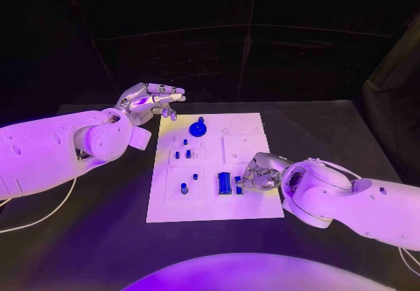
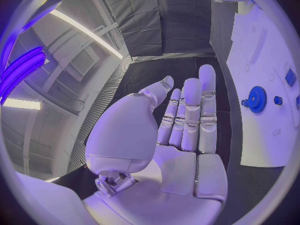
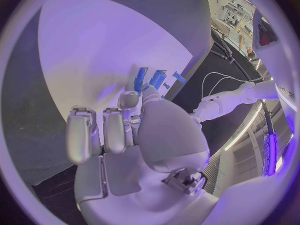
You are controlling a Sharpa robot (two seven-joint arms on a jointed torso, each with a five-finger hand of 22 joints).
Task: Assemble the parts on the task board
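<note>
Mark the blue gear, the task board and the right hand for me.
blue gear (image 1: 198,128): head view, middle of the gear's face.
task board (image 1: 249,209): head view, bare white surface by its near right corner.
right hand (image 1: 260,171): head view, back of the hand over the board's right edge.

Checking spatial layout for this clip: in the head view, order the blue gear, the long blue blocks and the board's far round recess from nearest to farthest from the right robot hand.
1. Long blue blocks, beside the right robot hand.
2. Round recess, far right corner of the task board.
3. Blue gear, mid-board toward the far end.
</note>
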